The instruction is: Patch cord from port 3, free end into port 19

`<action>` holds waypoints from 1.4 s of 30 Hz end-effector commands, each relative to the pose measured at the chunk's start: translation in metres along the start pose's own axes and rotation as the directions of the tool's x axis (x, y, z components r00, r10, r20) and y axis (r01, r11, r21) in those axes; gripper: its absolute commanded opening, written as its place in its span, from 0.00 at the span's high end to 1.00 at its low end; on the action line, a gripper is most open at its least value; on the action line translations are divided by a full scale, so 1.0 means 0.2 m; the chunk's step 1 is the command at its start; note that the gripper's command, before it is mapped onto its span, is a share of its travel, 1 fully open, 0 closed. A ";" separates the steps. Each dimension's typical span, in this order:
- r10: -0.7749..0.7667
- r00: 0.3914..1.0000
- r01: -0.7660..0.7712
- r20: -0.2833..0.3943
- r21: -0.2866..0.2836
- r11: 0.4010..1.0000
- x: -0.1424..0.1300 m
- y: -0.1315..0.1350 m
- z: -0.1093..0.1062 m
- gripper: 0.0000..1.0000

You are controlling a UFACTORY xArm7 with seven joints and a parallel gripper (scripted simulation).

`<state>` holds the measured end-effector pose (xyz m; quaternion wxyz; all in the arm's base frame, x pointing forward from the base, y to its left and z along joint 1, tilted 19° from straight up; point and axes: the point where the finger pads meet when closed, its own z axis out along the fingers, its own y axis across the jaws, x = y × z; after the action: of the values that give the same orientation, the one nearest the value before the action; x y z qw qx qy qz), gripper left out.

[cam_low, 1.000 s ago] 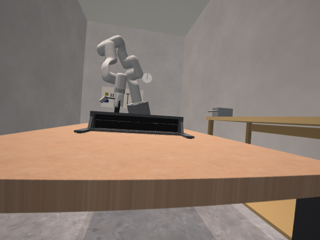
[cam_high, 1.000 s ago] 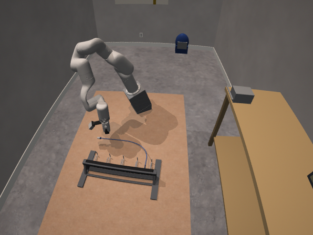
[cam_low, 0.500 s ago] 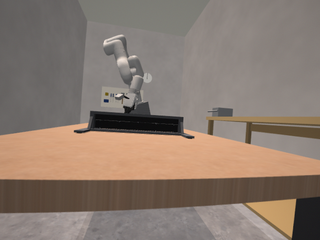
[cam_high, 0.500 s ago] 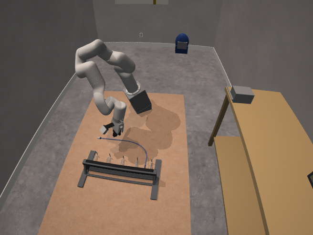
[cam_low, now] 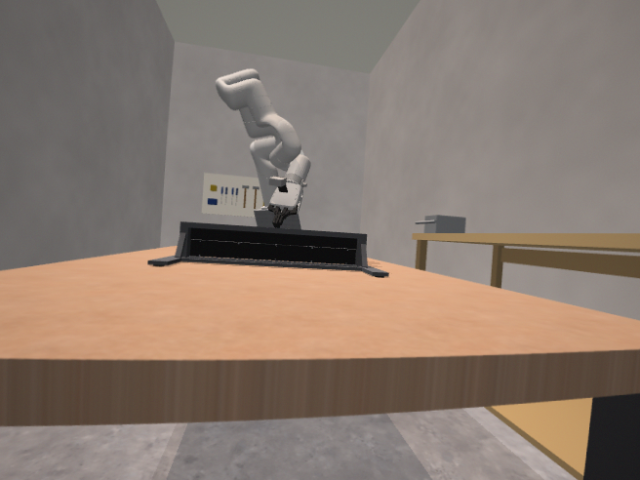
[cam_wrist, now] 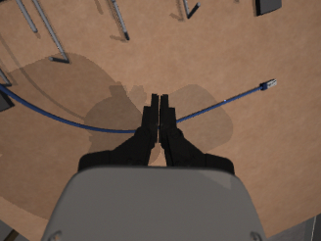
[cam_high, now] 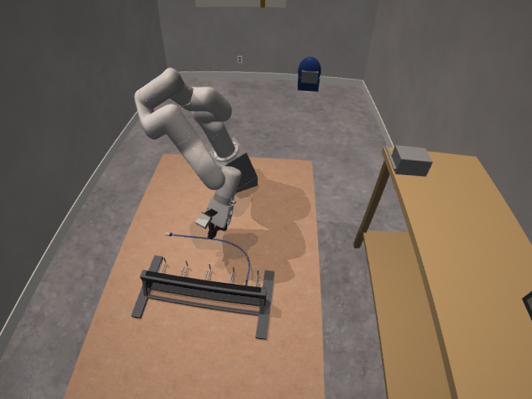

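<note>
The dark patch-panel rack (cam_high: 202, 285) (cam_low: 273, 247) stands on the wooden table (cam_high: 128, 365) (cam_low: 309, 320). The blue patch cord (cam_high: 240, 250) (cam_wrist: 49, 115) rises from the rack's rear near its right end in the top view and curves across the table. Its free plug (cam_high: 167, 233) (cam_wrist: 268, 84) lies flat on the table. My gripper (cam_high: 212, 233) (cam_low: 278, 221) (cam_wrist: 159, 104) is shut with the fingers together. It hangs over the middle stretch of the cord, behind the rack, and the cord passes beneath the fingers. The numbered ports are too small to read.
Thin wire cable hoops (cam_high: 209, 272) (cam_wrist: 46, 29) stick out behind the rack. The arm's dark base block (cam_high: 246, 171) sits at the table's far end. A wooden side bench (cam_high: 451, 257) with a grey box (cam_high: 411, 160) stands to the right.
</note>
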<state>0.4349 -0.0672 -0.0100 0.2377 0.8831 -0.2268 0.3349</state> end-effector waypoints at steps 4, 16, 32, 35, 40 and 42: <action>-0.112 0.971 0.138 -0.211 0.115 0.984 0.08 -0.31 -0.15 1.00; -0.135 0.880 0.281 -0.454 0.271 0.920 0.13 -0.72 -0.47 1.00; -0.135 0.880 0.282 -0.455 0.272 0.920 0.24 -0.83 -0.22 1.00; -0.135 0.880 0.282 -0.455 0.272 0.920 0.29 -0.88 -0.11 1.00; -0.135 0.880 0.282 -0.455 0.272 0.920 0.36 -0.95 0.04 1.00; -0.135 0.880 0.282 -0.455 0.272 0.920 0.38 -0.96 0.08 1.00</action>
<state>0.5770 0.0581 -0.0090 0.1685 0.8347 -0.0123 0.5242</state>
